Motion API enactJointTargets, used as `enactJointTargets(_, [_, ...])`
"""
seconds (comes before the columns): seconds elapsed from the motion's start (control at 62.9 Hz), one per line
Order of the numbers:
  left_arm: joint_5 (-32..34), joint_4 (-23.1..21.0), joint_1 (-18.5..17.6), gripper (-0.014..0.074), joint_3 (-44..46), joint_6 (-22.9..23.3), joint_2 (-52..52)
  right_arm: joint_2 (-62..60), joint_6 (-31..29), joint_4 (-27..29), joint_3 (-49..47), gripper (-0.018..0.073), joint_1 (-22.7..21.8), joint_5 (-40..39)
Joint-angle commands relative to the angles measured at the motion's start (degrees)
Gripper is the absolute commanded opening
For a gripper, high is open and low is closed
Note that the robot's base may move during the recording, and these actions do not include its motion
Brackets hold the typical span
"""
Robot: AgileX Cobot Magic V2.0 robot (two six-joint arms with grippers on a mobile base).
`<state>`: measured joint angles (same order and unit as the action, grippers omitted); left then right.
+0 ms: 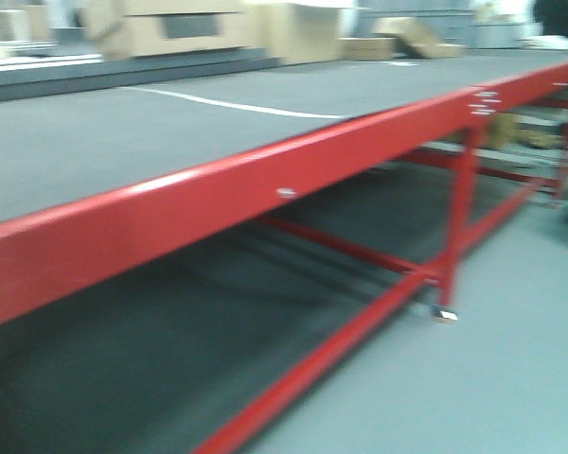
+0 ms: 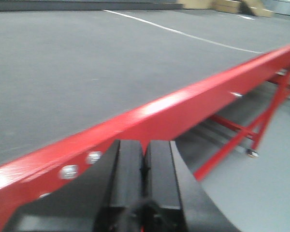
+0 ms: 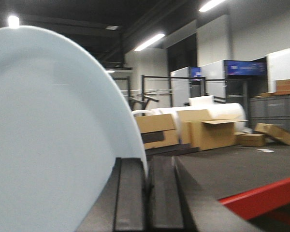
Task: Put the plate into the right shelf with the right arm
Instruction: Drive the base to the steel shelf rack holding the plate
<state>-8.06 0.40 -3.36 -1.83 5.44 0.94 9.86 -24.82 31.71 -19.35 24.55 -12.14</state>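
The pale blue-white plate (image 3: 53, 135) stands on edge and fills the left half of the right wrist view. My right gripper (image 3: 146, 166) is shut on the plate's rim, which runs down between the two black fingers. My left gripper (image 2: 144, 150) is shut and empty, its two black fingers pressed together just in front of the red table edge (image 2: 183, 108). The stainless-steel right shelf is out of view in every frame. Neither gripper shows in the front view.
A long table with a grey top (image 1: 123, 132) and red frame (image 1: 265, 194) crosses the front view, with red legs and braces (image 1: 459, 208) below. Cardboard boxes (image 3: 208, 130) and grey crates (image 3: 275, 108) stand beyond the table. The floor (image 1: 511, 359) lies to the right.
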Motion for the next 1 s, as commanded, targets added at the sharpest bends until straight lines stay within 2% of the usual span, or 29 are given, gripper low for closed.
enactJointTargets(0.0, [5.2, 0.0, -0.1, -0.0047, -0.5, 0.3, 0.4, 0.6, -0.4, -0.3, -1.6, 0.0055, -0.3, -4.7])
enactJointTargets(0.986, [5.2, 0.0, -0.1, -0.0047, -0.5, 0.3, 0.4, 0.6, -0.4, -0.3, -1.6, 0.0055, -0.3, -4.7])
